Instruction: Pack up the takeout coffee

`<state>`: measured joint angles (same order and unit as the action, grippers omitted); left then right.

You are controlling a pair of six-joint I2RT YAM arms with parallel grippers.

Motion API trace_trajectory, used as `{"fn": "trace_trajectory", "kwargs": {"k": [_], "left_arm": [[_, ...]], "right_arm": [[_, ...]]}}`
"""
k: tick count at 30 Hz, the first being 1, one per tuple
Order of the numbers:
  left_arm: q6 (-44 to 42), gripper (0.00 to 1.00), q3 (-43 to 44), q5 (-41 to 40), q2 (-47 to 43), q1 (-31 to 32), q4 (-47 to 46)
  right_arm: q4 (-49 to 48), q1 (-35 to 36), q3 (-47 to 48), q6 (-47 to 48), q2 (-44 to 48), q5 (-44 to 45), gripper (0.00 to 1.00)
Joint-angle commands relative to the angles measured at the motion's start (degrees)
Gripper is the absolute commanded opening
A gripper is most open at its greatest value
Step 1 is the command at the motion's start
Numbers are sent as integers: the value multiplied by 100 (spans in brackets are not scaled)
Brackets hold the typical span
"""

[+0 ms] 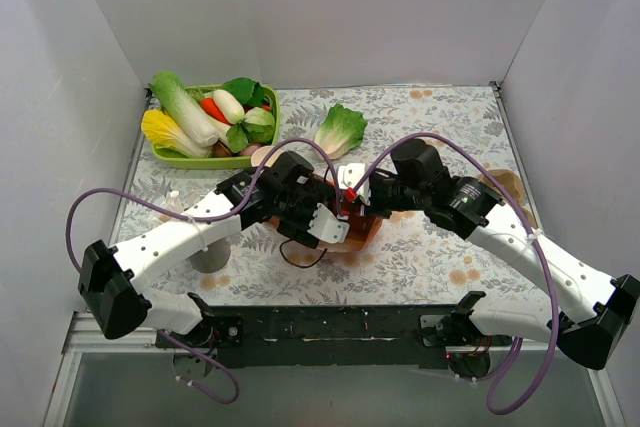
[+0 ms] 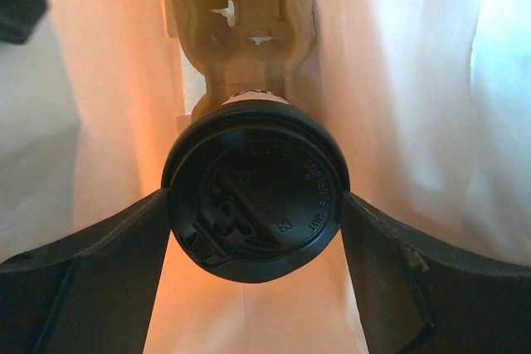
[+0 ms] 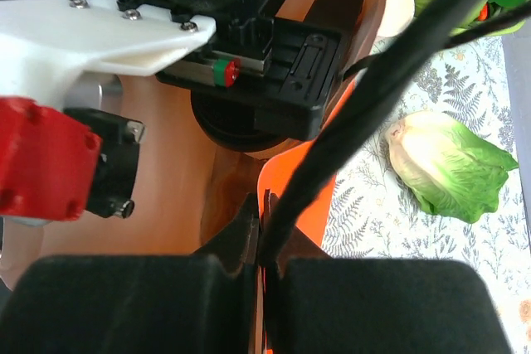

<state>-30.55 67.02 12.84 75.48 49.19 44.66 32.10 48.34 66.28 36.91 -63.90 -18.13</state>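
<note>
Far left, a green tray (image 1: 190,159) of veg sits well apart, not part of this job. The left gripper (image 1: 325,222) is inside the orange bag (image 1: 368,232) in the middle of the table (image 1: 440,257). Its fingers (image 2: 99,271) are spread wide but pressed on both sides of the coffee (image 2: 255,192) at the lid, so it's holding the cup. Grip is at the lid rim prob b/c that's the widest, firmest part.

Coffee is inside the bag w/ bag walls either side, near a pulp cup carrier (image 2: 241,14) deeper in. Lid faces back at the wrist and base points toward the carrier. Long axis runs along the gripper's reach, into the bag.

The right gripper (image 3: 261,234) is closed tight on the bag's mouth edge, looks like to hold it open & steady for the insert. Further back, a lettuce lies on the table, apart from the bag.
</note>
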Motion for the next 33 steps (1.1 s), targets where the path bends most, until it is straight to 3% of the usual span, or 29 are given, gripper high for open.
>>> {"fn": "trace_trajectory", "kwargs": {"k": [1, 10, 21, 33], "left_arm": [[-268, 0, 224, -141, 116, -32, 298], [-172, 0, 240, -599, 107, -32, -476], [-180, 0, 179, -809, 1, -32, -617], [-162, 0, -163, -572, 344, -32, -1135]], "right_arm": [[130, 18, 157, 10, 62, -235, 1], [113, 9, 87, -78, 123, -296, 1], [104, -8, 87, -113, 97, -358, 1], [104, -79, 78, -192, 123, -481, 1]]}}
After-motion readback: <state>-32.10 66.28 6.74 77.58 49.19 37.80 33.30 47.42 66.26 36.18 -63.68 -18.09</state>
